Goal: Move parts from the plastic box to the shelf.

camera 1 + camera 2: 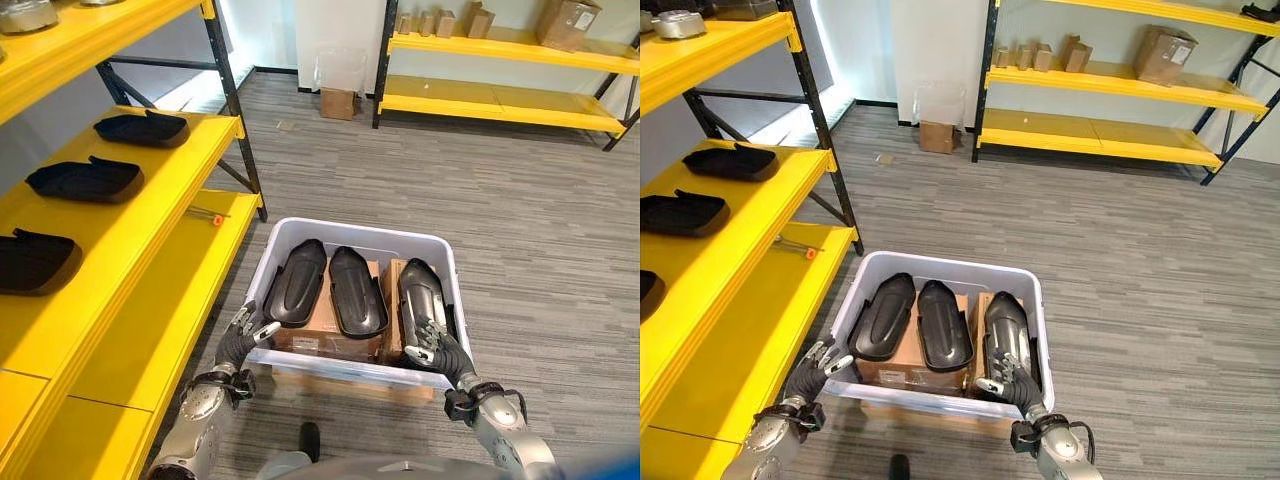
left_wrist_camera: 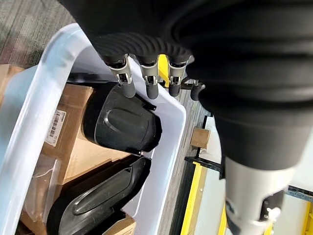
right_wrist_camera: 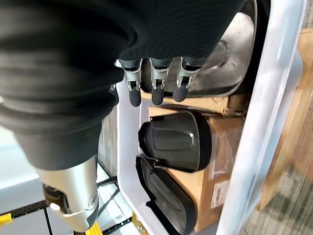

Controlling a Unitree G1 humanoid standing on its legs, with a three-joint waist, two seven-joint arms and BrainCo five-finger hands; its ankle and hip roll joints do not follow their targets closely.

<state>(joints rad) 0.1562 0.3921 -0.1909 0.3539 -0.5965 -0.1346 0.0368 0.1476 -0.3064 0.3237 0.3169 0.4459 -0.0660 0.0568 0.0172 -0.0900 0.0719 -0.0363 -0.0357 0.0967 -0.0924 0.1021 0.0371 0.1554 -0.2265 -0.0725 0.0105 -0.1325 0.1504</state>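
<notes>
A: Where's the plastic box?

B: Low centre of the head views, on the grey floor, resting on flat cardboard. Three black parts lie side by side in it on brown cartons: left part, middle part, right part.

A: Hands?

B: Left hand sits at the box's near left corner, outside the wall, fingers fairly straight and relaxed, holding nothing. Wrist view shows its fingers above the rim, w/ a part just past them. Right hand is over the near end of the right part, fingers loosely spread, a bit bent; can't tell if they touch it. No grip visible.

A: And the shelf?

B: Yellow shelf runs down the left side of the frame. Three more black parts on its middle level: far one, next, nearest at the left edge. Another yellow rack w/ cardboard boxes upper right.
</notes>
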